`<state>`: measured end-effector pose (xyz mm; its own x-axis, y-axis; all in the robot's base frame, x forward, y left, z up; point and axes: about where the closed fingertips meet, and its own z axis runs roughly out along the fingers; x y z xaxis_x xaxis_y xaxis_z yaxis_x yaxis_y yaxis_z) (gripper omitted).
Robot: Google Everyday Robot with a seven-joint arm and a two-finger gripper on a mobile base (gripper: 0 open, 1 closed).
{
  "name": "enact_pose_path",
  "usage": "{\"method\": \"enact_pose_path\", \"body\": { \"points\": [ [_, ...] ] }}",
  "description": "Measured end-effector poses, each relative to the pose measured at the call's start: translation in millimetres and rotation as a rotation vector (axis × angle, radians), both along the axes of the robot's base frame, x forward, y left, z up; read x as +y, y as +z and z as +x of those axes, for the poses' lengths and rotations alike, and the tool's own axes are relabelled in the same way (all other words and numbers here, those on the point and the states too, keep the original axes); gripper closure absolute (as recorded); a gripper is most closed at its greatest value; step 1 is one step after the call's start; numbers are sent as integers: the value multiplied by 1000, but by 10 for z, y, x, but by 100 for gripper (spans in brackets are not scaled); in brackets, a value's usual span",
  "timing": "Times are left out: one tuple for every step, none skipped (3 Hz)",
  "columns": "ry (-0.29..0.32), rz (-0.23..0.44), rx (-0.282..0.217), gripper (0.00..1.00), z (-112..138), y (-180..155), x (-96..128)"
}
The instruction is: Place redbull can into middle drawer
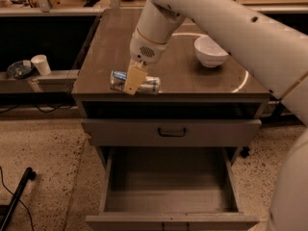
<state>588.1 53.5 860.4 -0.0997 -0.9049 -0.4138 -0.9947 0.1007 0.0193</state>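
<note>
The redbull can [150, 84] lies on its side near the front left edge of the brown counter top [192, 81]. My gripper [134, 82] comes down from the white arm and sits over the can's middle. One tan finger [135, 77] crosses in front of the can and the other is hidden behind it, so the gripper appears shut on it. I cannot tell whether the can rests on the counter or hangs just above it. The middle drawer [168, 186] is pulled open below, its flat grey floor bare.
A closed grey drawer front with a dark handle [172, 132] sits between the counter and the open drawer. A white bowl [210, 50] stands at the counter's right. A paper cup [41, 64] stands on a low ledge at the left. A black rod [17, 196] lies on the floor.
</note>
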Motion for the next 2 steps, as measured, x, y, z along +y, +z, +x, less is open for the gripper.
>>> {"method": "enact_pose_path", "body": {
  "points": [
    [68,-86,-71,100,-445,-4,-320],
    [91,-211,-128,100,-777,-273,-631]
  ]
}}
